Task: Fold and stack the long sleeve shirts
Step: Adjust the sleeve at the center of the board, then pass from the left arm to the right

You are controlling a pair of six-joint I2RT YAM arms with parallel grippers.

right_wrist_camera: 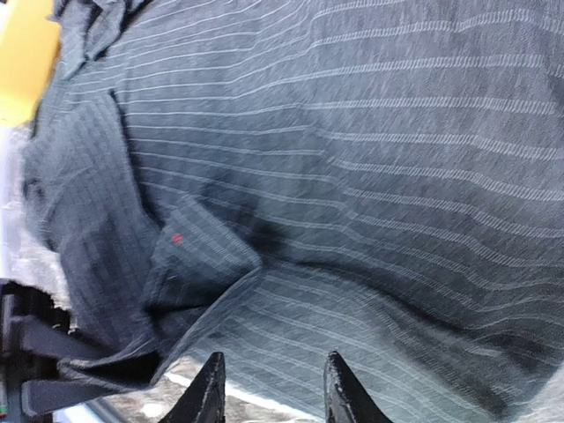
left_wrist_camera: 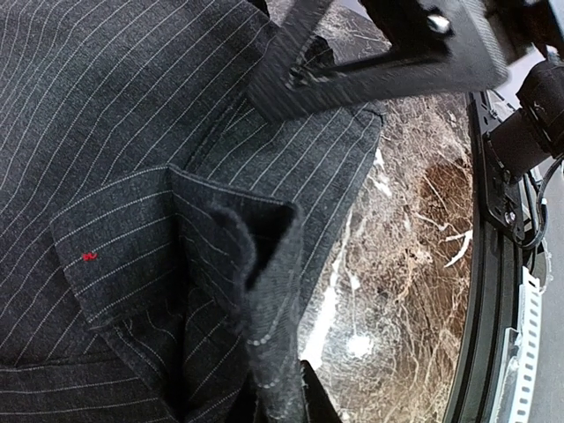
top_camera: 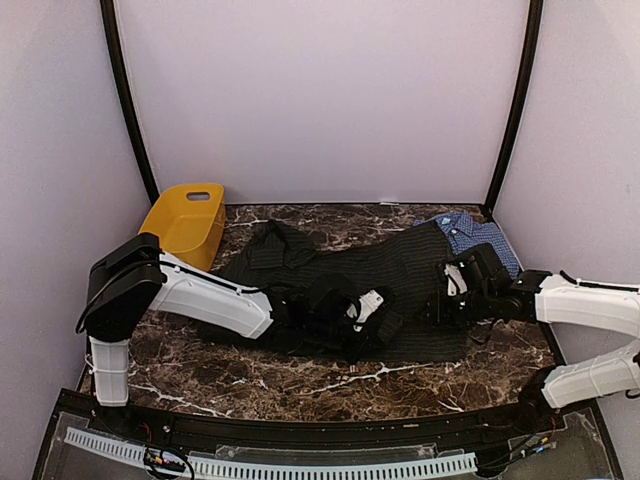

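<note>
The black pinstriped shirt (top_camera: 390, 265) lies spread across the middle of the marble table, its small red tag (left_wrist_camera: 89, 256) on a turned-over flap. My left gripper (top_camera: 362, 322) rests at the shirt's front edge. In the left wrist view a raised fold of the cloth (left_wrist_camera: 264, 291) runs up into the left gripper (left_wrist_camera: 282, 398), which is shut on it; one dark fingertip (left_wrist_camera: 319, 395) shows beside the fold. My right gripper (top_camera: 440, 295) hovers over the shirt's right part. In its wrist view the right gripper (right_wrist_camera: 273, 392) is open above the hem, holding nothing. The blue checked shirt (top_camera: 470, 232) lies back right, partly under the black one.
A yellow plastic basket (top_camera: 185, 222) stands at the back left corner. Bare marble table (top_camera: 300, 385) shows along the front edge. The black frame posts (top_camera: 510, 110) and walls close in the back and sides. The two grippers are close together over the shirt.
</note>
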